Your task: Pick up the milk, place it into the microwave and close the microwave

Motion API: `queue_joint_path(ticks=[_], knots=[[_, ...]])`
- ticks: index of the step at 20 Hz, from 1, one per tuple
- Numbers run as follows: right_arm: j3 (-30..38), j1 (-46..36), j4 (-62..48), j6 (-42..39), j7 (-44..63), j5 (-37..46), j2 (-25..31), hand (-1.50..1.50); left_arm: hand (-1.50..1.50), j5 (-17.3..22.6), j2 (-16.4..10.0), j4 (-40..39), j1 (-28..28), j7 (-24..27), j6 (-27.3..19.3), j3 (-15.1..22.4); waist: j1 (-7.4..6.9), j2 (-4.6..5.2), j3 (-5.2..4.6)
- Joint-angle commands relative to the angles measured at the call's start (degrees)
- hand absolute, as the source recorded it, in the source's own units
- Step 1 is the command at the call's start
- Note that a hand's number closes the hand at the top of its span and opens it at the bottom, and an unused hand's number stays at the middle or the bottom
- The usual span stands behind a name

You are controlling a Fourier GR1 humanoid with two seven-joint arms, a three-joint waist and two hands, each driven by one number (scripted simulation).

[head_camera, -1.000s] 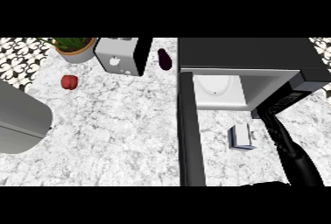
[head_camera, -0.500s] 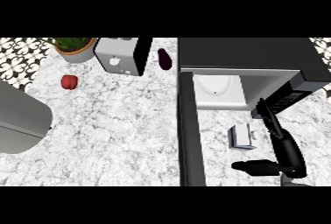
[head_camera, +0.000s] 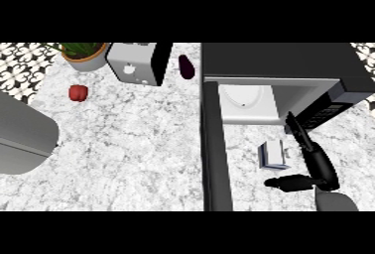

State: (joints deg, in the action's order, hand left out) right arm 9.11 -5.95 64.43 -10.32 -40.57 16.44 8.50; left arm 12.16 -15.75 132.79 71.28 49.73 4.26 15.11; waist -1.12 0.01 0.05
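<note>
Milk carton (head_camera: 273,155): standing on marble counter (head_camera: 132,149), just before open microwave (head_camera: 278,59), beside its swung-out door (head_camera: 212,149); print too small for reading.
Right hand (head_camera: 321,171): hovering just right of carton, seemingly not touching; fingers (head_camera: 299,131) stretching straight, thumb spreading, grasping nothing.

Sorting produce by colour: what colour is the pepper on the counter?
The pepper is red; the head view shows it best.
</note>
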Motion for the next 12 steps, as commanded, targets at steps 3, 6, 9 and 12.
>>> queue_joint_path(ticks=[3, 6, 9, 12], knots=[[-0.9, -1.0, -9.4, 1.3, -6.7, 1.8, -0.7, -1.5, -1.5, 5.0, -1.8, -3.9, -0.4, 3.2, 4.2, -6.1, 0.17, -0.06, -0.03], [-0.7, -2.0, -13.6, 2.5, -9.0, 3.6, 1.1, -1.5, -1.5, 2.2, 0.2, -5.1, -1.2, 3.4, 3.1, -3.7, 0.28, -0.05, -0.02], [-0.4, -7.1, -20.1, 8.9, -8.9, 6.0, -1.4, 1.5, -1.5, -0.8, 0.5, -0.5, 5.6, 4.8, 3.5, 0.0, -0.64, 0.02, 0.05], [0.9, -10.1, -26.0, 13.2, -12.2, 6.9, -1.6, -1.5, -1.5, 2.3, -1.4, -1.1, 6.5, 6.1, 6.0, -3.6, -0.99, 0.09, 0.08]])
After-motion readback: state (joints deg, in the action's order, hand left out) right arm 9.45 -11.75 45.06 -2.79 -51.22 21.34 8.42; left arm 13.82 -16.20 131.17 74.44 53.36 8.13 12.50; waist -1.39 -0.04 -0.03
